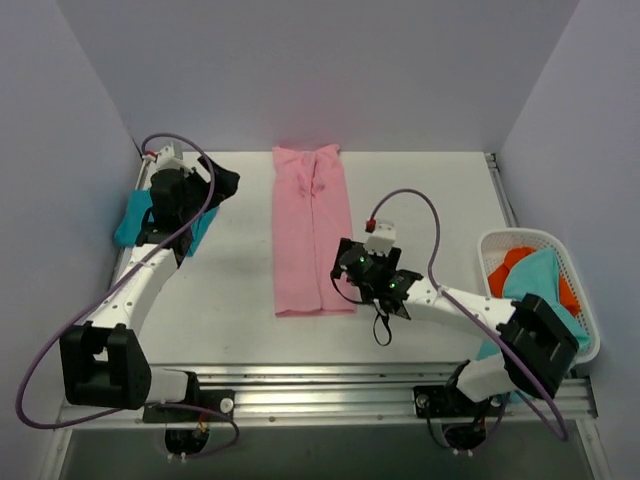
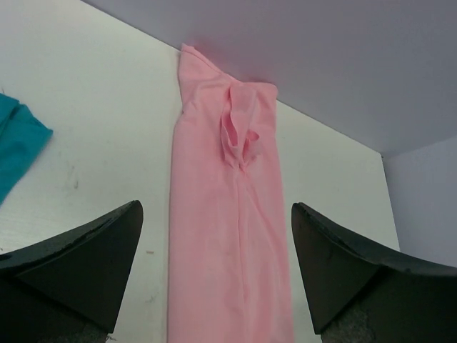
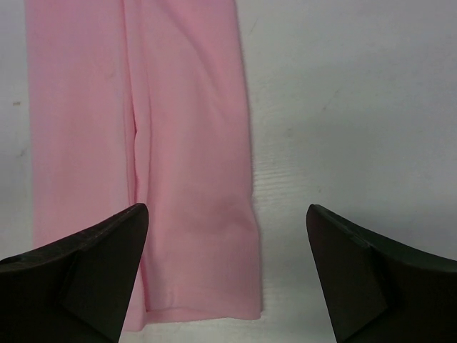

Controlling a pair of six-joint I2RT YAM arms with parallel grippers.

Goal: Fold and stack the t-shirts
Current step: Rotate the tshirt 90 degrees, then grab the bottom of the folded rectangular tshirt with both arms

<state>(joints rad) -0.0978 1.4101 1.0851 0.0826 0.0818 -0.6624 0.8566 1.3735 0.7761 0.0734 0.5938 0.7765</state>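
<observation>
1. The pink t-shirt (image 1: 312,235) lies in the middle of the table (image 1: 240,300), folded lengthwise into one long narrow strip. It runs from the back wall toward the arms. There's a bit of bunched fabric near the far end where the folded-in sides meet.
2. The right gripper (image 1: 347,262) hangs just beside the strip's right edge, near the close end. In the wrist view its fingers (image 3: 93,271) are spread wide with nothing between them, and the shirt's near right corner (image 3: 214,286) sits below the gap.
3. The left gripper (image 1: 222,182) is way over at the far left of the table and also spread apart, holding nothing. Its camera looks across at the pink t-shirt (image 2: 228,236).
4. The teal t-shirt (image 1: 128,225) lies flat on the table under the left arm, well apart from the pink one. Only a corner (image 2: 18,139) shows in the left wrist view.
5. The white basket (image 1: 495,240) is on the right edge of the table, with bunched orange and teal clothes (image 1: 530,272) inside.
</observation>
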